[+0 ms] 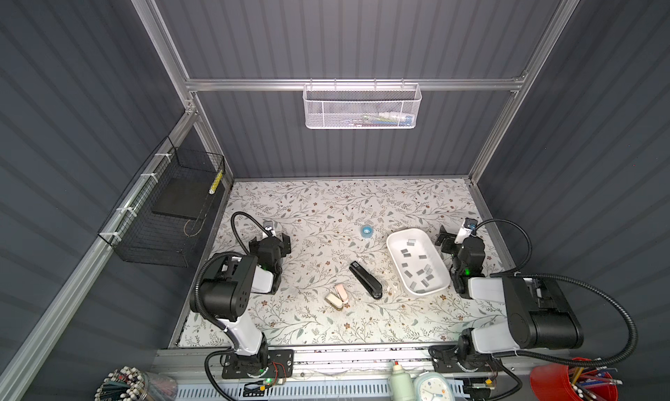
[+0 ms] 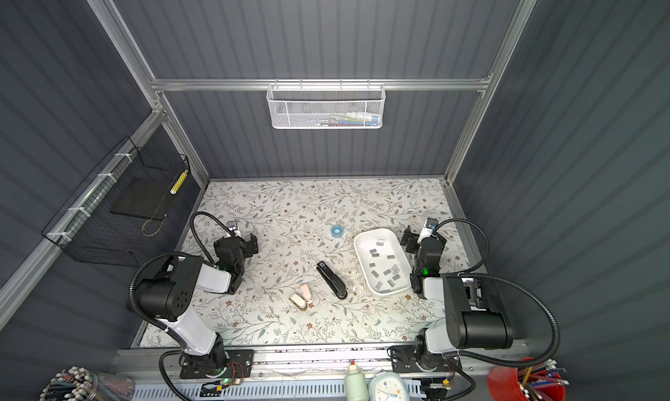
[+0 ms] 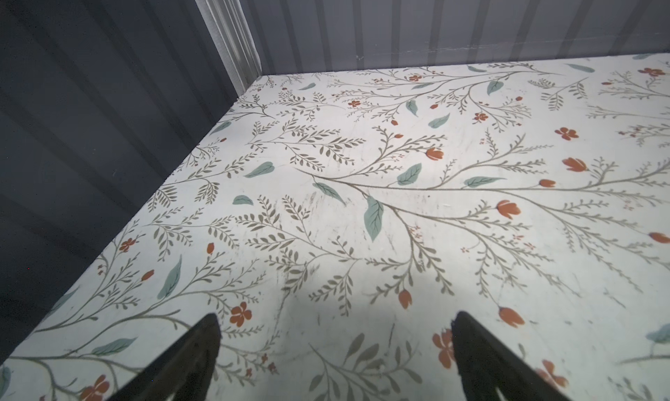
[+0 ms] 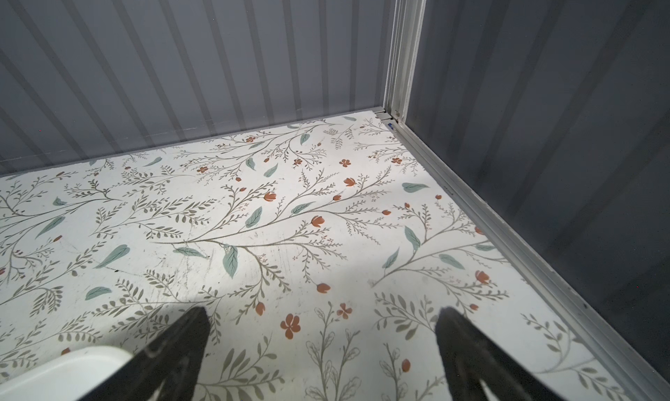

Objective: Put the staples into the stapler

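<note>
Wrist views: left end effector and right end effector spread wide, empty.
Stapler and staples are shown in both top views only.

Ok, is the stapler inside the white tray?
No, the stapler lies on the table beside the tray, apart from it.

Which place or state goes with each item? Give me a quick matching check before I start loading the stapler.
Items:
1. stapler
2. staples
3. small blue round object
4. right end effector

Places or states:
A. open, holding nothing, beside the white tray
B. loose inside the white tray
C. on the table, between the stapler and the back wall
D. lying on the table, left of the white tray in both top views

Pairs: 1-D, 2-B, 3-C, 4-A
</note>
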`<state>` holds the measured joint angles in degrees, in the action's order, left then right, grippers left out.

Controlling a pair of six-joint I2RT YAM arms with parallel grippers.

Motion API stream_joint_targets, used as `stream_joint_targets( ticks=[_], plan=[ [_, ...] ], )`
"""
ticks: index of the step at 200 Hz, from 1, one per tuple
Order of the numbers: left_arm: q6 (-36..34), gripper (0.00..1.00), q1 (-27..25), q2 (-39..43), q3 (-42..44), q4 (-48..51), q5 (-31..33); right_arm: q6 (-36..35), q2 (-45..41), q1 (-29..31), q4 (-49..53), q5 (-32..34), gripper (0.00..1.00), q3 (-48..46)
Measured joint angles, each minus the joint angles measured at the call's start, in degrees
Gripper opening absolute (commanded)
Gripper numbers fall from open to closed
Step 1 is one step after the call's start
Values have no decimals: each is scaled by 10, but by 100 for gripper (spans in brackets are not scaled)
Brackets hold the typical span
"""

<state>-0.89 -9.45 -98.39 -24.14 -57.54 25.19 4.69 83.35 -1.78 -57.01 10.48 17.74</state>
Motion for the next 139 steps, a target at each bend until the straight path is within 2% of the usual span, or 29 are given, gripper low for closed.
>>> stream_joint_targets(
  ticks=[89,123,139],
  plan=[
    [0,100,-3,0,2,-17,12,-2,-16,2,3,-1,99,-9],
    [-2,100,-3,5,11,-27,16,22,-182,10,102,19,99,-25],
    [-4,100,-3,52,38,-13,15,45,-254,10,130,24,99,-27]
  ],
)
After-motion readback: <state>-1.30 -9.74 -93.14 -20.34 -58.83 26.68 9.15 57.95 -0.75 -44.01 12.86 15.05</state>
